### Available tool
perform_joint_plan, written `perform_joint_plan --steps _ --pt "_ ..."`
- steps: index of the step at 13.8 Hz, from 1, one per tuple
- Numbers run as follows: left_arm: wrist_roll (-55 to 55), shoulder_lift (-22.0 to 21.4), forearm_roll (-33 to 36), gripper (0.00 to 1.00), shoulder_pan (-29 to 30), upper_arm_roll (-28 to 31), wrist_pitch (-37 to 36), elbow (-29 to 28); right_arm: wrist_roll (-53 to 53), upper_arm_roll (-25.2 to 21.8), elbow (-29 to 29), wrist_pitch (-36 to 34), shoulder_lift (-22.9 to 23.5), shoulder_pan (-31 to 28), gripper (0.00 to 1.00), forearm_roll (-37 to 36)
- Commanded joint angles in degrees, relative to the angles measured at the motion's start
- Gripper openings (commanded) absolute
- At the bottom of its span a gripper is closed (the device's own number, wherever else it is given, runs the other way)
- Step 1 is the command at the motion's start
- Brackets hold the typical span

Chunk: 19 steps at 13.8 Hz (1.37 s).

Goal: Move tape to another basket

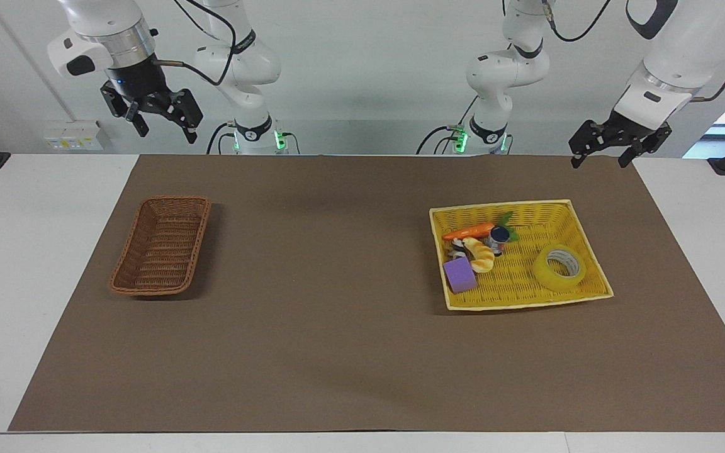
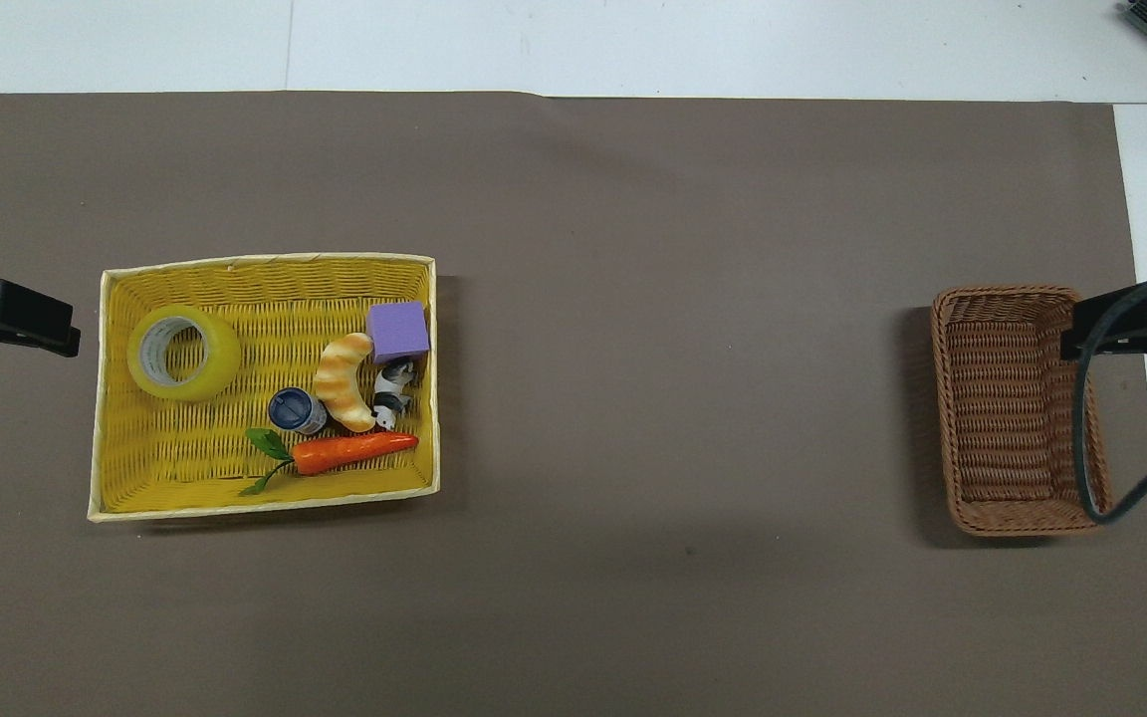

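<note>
The tape (image 1: 559, 267) (image 2: 183, 353), a yellow roll with a pale core, lies in the yellow basket (image 1: 501, 204) (image 2: 265, 261), at the side toward the left arm's end of the table. The brown wicker basket (image 1: 161, 245) (image 2: 1017, 408) stands empty toward the right arm's end. My left gripper (image 1: 596, 162) (image 2: 6, 317) hangs open and empty, high over the mat beside the yellow basket. High up, my right gripper (image 1: 167, 133) (image 2: 1131, 324) is open and empty over the brown basket's outer rim.
The yellow basket also holds a carrot (image 1: 468, 231) (image 2: 354, 451), a bread piece (image 1: 481, 255) (image 2: 344, 381), a purple block (image 1: 460, 275) (image 2: 398, 332), a small blue can (image 1: 498, 238) (image 2: 295, 409) and a small black-and-white figure (image 2: 394, 388). A brown mat (image 1: 337, 302) covers the table.
</note>
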Motion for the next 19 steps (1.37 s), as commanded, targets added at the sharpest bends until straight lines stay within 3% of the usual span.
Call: perform_joint_plan --steps 1,8,16,19 --pt "0.89 -1.58 1.03 1.00 0.14 -0.02 -0.03 -2.72 -1.60 0.21 0.08 0.08 -0.08 -0.64 1.00 0.04" --pt "-0.08 -4.31 0.95 1.00 1.10 0.07 6.29 -10.27 -1.42 0.21 -0.53 0.17 -0.43 -0.64 1.00 -0.23" --pt "0.18 -4.31 -0.90 1.00 2.86 0.07 13.41 -15.64 -1.42 0.21 -0.53 0.17 -0.43 -0.64 1.00 0.03" --pt "-0.87 -4.31 -0.90 1.00 3.39 0.33 19.81 -20.98 -1.42 0.30 -0.53 0.17 -0.43 -0.64 1.00 0.03"
